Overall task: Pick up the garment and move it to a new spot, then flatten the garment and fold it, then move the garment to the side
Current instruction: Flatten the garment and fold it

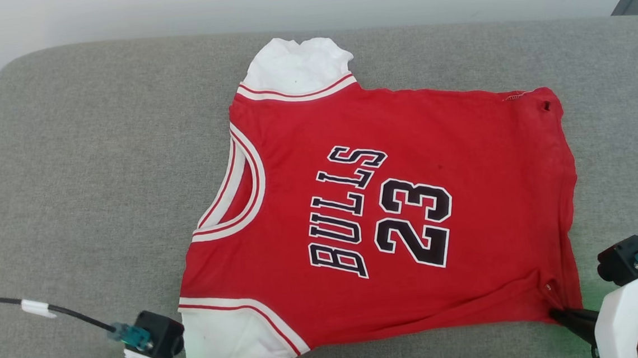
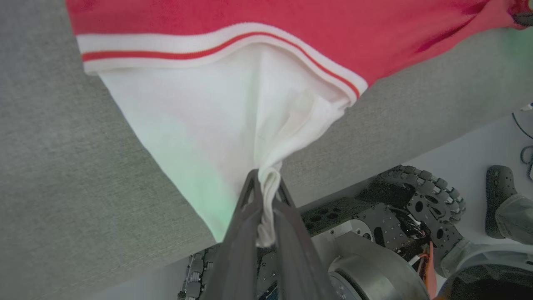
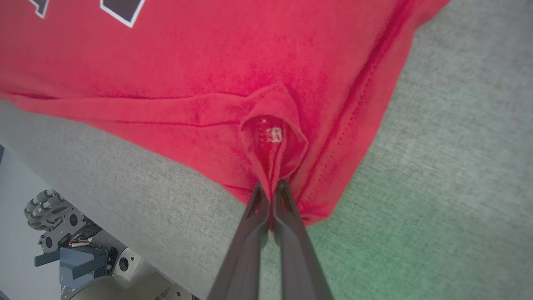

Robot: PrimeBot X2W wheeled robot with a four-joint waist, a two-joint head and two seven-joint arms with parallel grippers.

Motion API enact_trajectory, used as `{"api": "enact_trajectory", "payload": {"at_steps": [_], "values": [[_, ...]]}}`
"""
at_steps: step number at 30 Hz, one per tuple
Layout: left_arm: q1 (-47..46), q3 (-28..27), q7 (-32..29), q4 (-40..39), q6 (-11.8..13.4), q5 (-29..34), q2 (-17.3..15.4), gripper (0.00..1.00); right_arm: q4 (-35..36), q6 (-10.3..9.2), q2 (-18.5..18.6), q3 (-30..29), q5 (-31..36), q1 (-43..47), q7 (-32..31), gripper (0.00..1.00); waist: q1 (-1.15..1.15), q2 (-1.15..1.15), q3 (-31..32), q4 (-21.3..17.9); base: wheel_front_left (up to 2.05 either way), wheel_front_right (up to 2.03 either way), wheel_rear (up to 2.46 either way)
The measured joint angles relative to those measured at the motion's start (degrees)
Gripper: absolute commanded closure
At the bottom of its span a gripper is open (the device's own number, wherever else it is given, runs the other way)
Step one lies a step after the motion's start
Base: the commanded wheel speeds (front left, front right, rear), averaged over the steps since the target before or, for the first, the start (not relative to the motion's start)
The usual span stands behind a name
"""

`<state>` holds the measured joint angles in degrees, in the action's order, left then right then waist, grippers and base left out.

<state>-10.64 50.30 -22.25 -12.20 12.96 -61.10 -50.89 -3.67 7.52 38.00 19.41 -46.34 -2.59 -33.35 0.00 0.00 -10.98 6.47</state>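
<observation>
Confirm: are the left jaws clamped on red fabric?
No, the left jaws are shut on the white sleeve of the garment.

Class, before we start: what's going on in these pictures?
A two-armed robot is handling a red jersey spread on a grey padded surface. Its left gripper is shut on the near white sleeve end; its right gripper is shut on the near red hem corner. The jersey lies mostly flat, not yet folded.
</observation>
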Motion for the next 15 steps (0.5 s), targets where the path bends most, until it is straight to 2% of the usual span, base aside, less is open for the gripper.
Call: {"api": "enact_trajectory", "payload": {"at_steps": [6, 11, 15], "values": [[-2.91, -1.75, -0.52, -2.12, 0.03, 1.75, -3.42, 1.0, 2.72, -0.01, -1.44, -4.17, 1.27, 1.14, -0.52, 1.0, 0.0, 0.0, 0.46, -0.46, 0.0, 0.0, 0.0], [-9.72, -4.13, -0.46, -2.53, -3.15, 5.88, -6.44, 1.0, 5.82, 0.0, -3.9, -9.27, 3.2, 0.6, -1.34, 1.0, 0.0, 0.0, -0.15, -1.16, 0.0, 0.0, 0.0], [-16.55, -5.47, 0.4, 0.52, -6.5, 9.51, -5.88, 1.0, 7.09, 0.0, -6.25, -12.02, 6.64, -3.21, -1.67, 1.0, 0.0, 0.0, -1.19, -2.08, 0.0, 0.0, 0.0]]}}
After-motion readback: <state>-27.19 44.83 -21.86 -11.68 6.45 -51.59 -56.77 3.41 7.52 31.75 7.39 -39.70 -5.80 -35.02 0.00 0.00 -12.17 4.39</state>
